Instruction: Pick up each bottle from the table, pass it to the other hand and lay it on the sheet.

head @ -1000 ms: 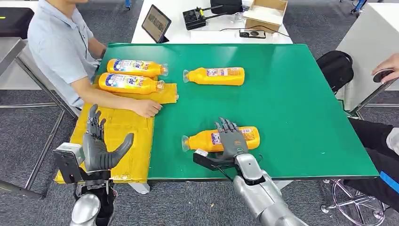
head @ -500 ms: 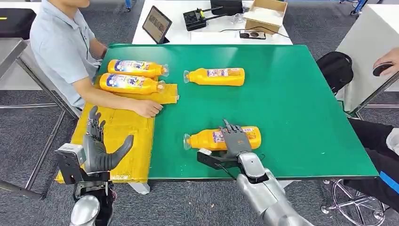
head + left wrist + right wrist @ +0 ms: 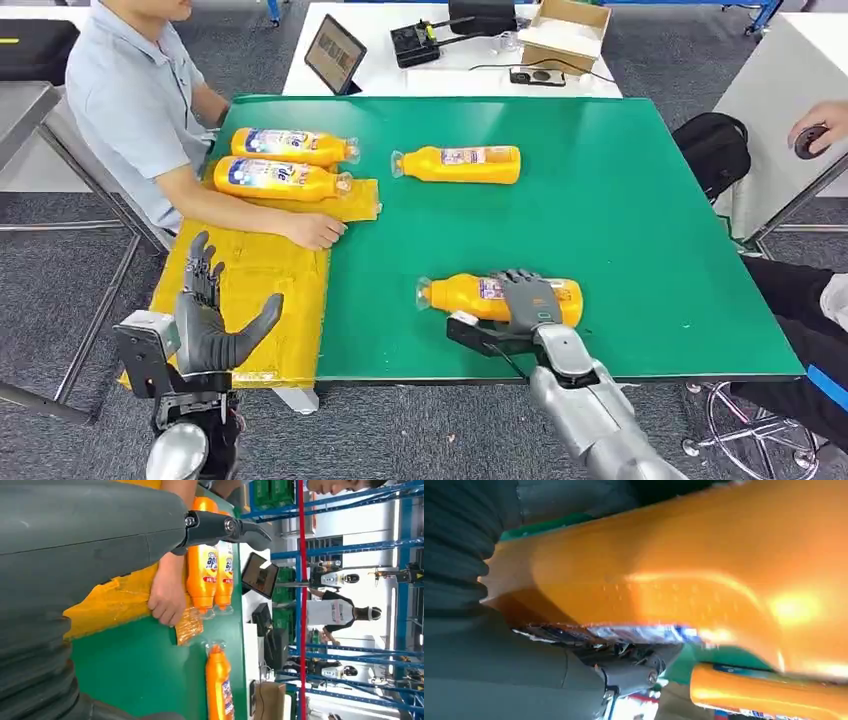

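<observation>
A green tabletop (image 3: 620,200) is standing on grey carpet (image 3: 60,290). Behind it, a white desk (image 3: 400,75) is carrying a tablet (image 3: 333,54) and a cardboard box (image 3: 565,35). Blue shelving (image 3: 350,545) is lining the room.

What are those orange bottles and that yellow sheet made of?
The bottles, like the one under the right hand, look like glossy plastic: bright highlights on smooth orange, printed labels, clear caps. The sheet looks like thin crinkly plastic film, wrinkled and shiny at its edge, though coated paper can't be ruled out.
</observation>
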You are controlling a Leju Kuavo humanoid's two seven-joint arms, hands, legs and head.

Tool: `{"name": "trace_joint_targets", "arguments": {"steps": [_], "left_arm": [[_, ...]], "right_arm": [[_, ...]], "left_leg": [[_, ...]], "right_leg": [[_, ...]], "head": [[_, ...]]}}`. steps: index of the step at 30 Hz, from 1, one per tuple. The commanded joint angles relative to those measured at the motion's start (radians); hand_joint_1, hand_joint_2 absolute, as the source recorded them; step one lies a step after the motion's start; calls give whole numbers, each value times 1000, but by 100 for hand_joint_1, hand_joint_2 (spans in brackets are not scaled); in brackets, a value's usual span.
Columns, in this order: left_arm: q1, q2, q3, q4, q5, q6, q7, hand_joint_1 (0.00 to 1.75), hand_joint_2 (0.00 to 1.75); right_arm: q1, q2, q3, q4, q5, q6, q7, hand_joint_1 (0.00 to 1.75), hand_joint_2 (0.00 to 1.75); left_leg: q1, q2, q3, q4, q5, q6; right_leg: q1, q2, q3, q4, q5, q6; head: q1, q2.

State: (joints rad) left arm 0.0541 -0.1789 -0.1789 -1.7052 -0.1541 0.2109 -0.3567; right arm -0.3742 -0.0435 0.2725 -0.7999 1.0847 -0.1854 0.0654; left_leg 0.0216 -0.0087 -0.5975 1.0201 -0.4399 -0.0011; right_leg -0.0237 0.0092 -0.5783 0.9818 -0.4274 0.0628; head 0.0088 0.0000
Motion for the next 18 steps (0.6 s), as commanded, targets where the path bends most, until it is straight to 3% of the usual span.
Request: {"name": "trace_joint_targets", "arguments": {"steps": [1,5,8,18], "left_arm": [[-24,31,-17,67,51,19,-26,0,175],[-11,21,-22,88,98,17,-17,0,175],[-6,20,-27,100,104,18,-16,0,175],[74,22,-99,156,189,-21,8,0,175]], "right_arm": [[177,-6,-138,-119,-318,56,-262,175,175],[219,32,-155,-237,-434,11,-341,175,175],[225,40,-155,-264,-454,11,-345,175,175],[303,85,-202,-471,-687,-11,-483,175,175]], "left_leg": [[0,-5,1,-3,2,1],[1,-1,5,-2,-1,0],[0,3,5,-4,-2,1],[0,5,3,-2,-2,2]], "right_leg": [[1,-7,3,-3,0,-3],[2,-3,6,-5,0,-3],[1,-1,14,-4,1,-4],[1,0,12,-2,0,-4]], "head": [[0,0],[1,0],[0,0],[0,0]]}}
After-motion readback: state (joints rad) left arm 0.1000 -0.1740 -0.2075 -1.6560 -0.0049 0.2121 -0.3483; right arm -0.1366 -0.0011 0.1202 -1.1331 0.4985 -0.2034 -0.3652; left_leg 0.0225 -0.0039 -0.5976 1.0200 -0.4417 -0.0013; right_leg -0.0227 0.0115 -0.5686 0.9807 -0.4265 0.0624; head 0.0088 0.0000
